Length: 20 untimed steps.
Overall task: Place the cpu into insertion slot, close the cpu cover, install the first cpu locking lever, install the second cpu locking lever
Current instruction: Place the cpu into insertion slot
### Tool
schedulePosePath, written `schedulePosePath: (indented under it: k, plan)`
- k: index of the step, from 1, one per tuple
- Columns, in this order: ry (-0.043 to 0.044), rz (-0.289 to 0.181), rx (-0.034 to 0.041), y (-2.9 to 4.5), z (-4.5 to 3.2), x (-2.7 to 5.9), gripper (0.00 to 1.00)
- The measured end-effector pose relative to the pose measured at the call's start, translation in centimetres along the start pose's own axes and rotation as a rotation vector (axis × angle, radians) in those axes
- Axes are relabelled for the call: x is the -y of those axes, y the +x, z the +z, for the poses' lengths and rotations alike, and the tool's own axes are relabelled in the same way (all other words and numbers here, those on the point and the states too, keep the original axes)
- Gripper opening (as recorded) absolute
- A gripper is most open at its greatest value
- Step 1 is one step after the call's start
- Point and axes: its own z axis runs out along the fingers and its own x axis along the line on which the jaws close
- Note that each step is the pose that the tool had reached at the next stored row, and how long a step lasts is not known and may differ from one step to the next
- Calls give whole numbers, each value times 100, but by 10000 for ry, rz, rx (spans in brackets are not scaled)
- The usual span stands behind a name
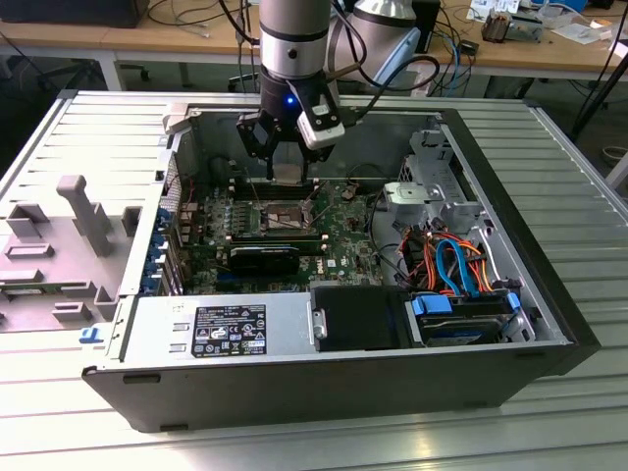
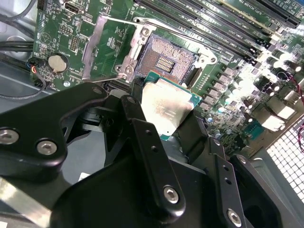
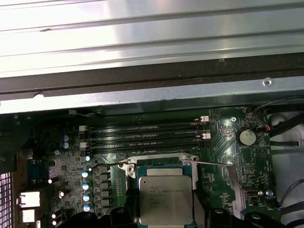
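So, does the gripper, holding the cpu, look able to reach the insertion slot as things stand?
Probably yes. The gripper holds the cpu above the insertion slot, whose dark centre lies bare; the cpu cover is swung open, and nothing lies between.

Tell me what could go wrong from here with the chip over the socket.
The gripper holds the cpu above the open insertion slot; if it comes down off-square, a corner could hit the bare contacts. The unlatched locking lever lies beside the slot and might catch a finger.
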Motion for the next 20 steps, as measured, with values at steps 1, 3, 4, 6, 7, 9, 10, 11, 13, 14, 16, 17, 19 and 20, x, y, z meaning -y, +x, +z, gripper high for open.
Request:
schedulePosePath:
  k: [1, 3, 4, 6, 7, 9, 10, 11, 13, 14, 16, 17, 19, 20]
  plan:
    - [1, 12, 1, 0, 1, 0, 55]
    - [2, 44, 2, 0, 6, 0, 55]
    - [2, 59, 3, 0, 8, 0, 55]
    - [0, 85, 3, 0, 14, 1, 55]
    - [0, 97, 4, 0, 16, 1, 55]
    - [1, 113, 4, 0, 21, 1, 55]
    - [0, 119, 5, 0, 24, 1, 55]
    - [0, 126, 5, 0, 26, 1, 55]
    - [0, 142, 6, -1, 29, 1, 55]
    - [0, 168, 7, 0, 32, 1, 55]
    - [1, 194, 8, -1, 34, 1, 55]
    - [1, 219, 9, -1, 37, 2, 55]
    - [0, 270, 11, -1, 44, 2, 55]
    - [0, 287, 12, -1, 47, 2, 55]
